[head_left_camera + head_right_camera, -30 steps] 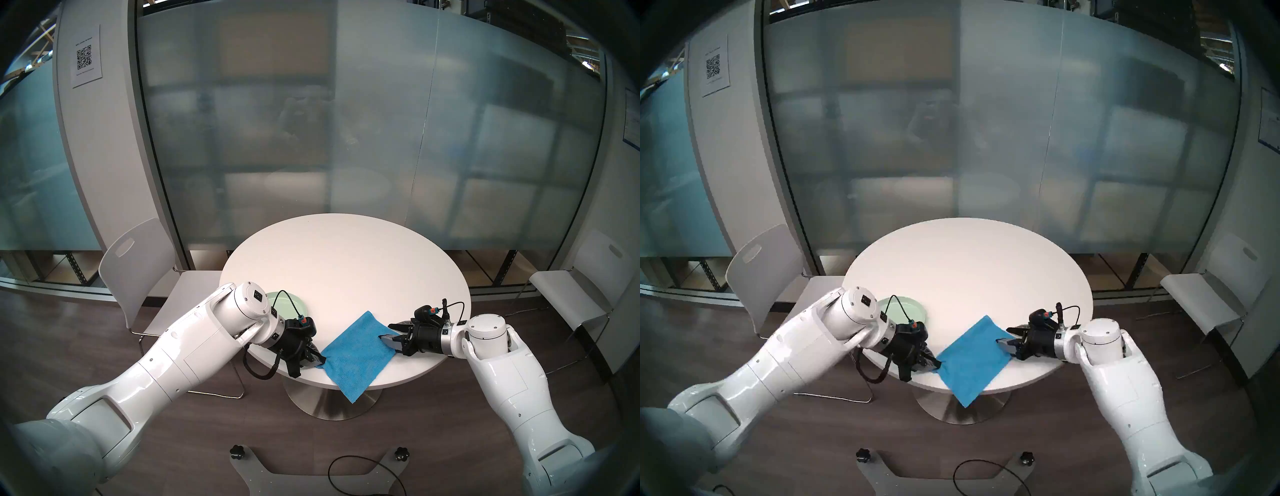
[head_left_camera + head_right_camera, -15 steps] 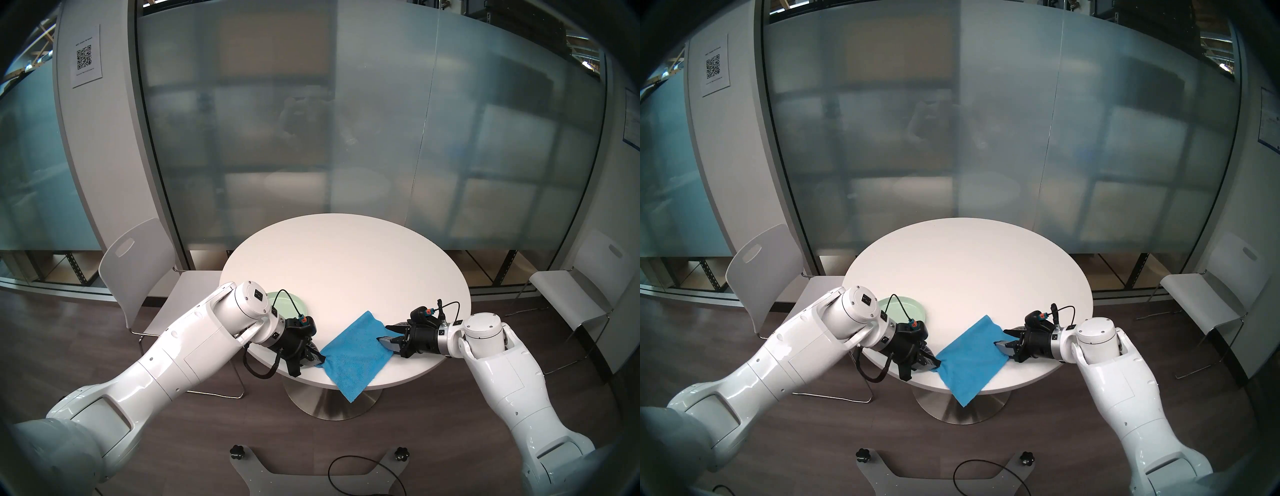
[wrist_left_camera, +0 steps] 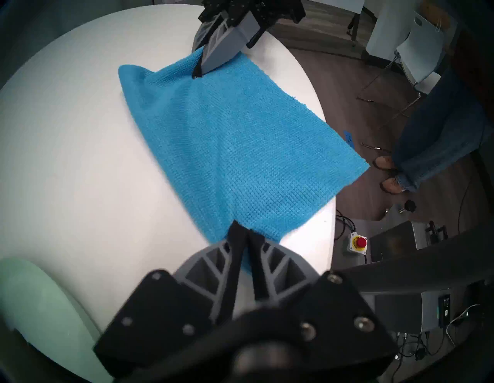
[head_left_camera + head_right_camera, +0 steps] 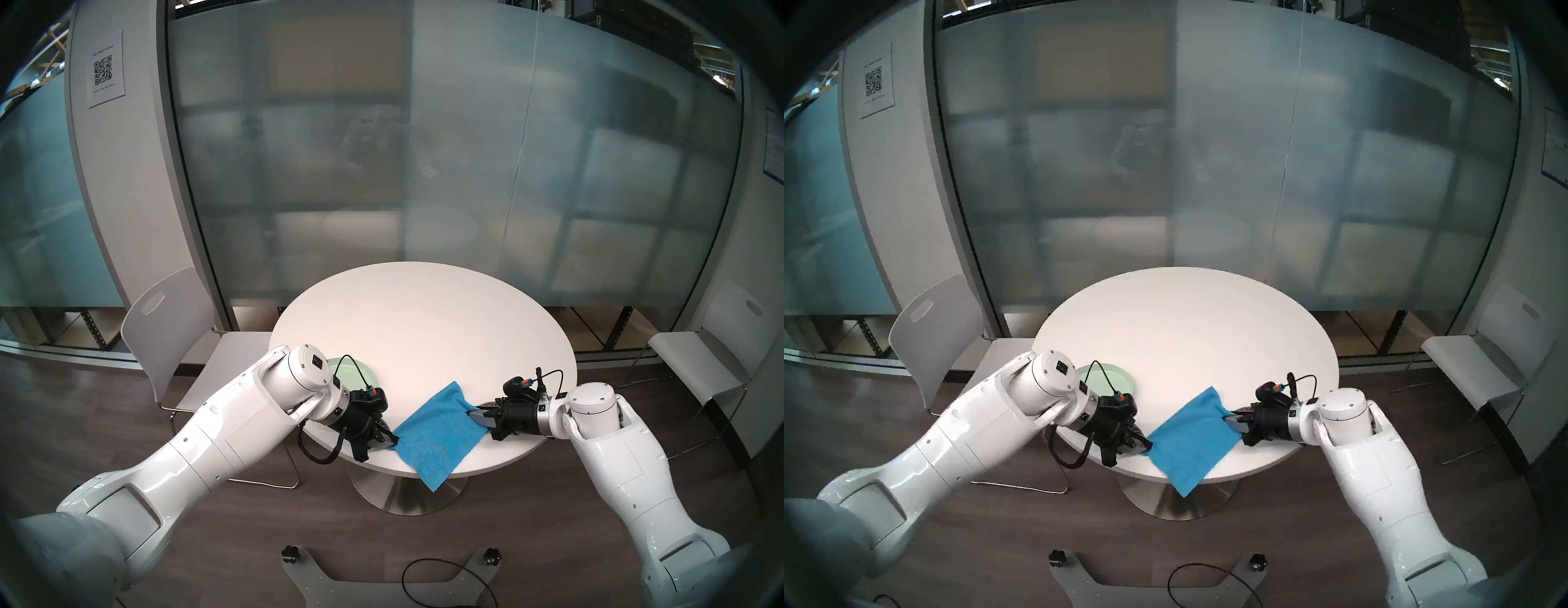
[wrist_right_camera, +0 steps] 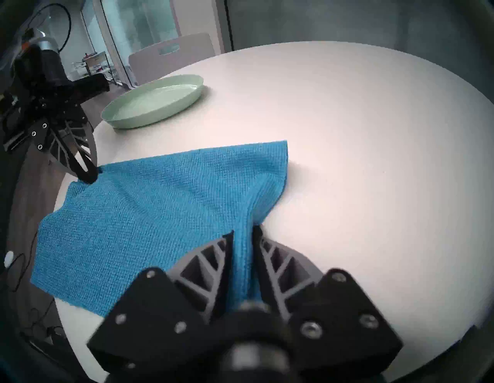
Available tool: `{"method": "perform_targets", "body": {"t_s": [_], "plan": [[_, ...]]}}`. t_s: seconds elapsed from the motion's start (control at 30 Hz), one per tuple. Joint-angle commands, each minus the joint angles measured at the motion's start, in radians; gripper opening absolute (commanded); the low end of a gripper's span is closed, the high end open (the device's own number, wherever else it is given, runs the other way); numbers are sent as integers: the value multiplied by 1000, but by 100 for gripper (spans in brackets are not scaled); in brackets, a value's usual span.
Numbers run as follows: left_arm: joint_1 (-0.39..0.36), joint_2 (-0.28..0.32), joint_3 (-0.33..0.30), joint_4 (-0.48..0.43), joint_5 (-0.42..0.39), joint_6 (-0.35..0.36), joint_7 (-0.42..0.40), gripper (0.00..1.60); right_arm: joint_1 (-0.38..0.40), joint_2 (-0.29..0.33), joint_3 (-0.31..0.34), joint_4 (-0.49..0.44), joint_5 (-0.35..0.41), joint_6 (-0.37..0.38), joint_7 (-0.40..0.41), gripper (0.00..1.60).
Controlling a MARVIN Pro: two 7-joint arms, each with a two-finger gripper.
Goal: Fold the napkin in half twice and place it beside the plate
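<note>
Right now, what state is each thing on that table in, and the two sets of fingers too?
napkin: spread out, unfolded, one corner hanging over the table edge.
plate: empty, upright on the table, apart from the napkin.
left gripper: fingers shut on a napkin corner.
right gripper: fingers pinching bunched cloth at the napkin's opposite side.
table: bare beyond these.

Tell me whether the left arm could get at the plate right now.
Probably not yet: the left gripper is shut on the napkin corner. The plate sits close beside it, nothing between.

Far half of table [image 4: 424,314] bare, plate [image 4: 360,370] behind left arm, chairs [image 4: 165,322] flanking
</note>
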Motion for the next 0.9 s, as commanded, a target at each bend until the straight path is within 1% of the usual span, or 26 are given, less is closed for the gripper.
{"method": "perform_targets", "body": {"t_s": [0.0,0.03,0.07,0.13,0.23,0.3,0.4,0.43,0.67,0.87], "plan": [[3,-3,-4,4,-3,-2,6,56,-8,2,11,-26,6,-8,-1,40],[6,-4,-8,2,-5,2,11,56,-9,1,11,-31,7,-5,0,38],[7,-6,-12,3,-8,4,16,57,-9,0,12,-34,7,-5,1,27],[4,-14,-26,7,-17,9,27,59,-10,-2,14,-39,7,-5,1,23],[-2,-19,-29,12,-18,11,26,59,-11,-4,14,-44,7,-3,1,23],[-9,-26,-32,18,-19,10,27,58,-16,-8,19,-52,8,-6,-4,18],[-14,-30,-30,22,-20,8,25,58,-22,-12,27,-67,10,-9,-10,9],[-15,-31,-31,22,-24,9,25,58,-24,-14,32,-73,9,-11,-15,1],[-20,-33,-35,23,-28,13,32,59,-25,-13,38,-85,5,-10,-25,0],[-13,-22,-44,16,-36,19,36,60,-18,-8,46,-89,-2,-8,-39,0]]}}
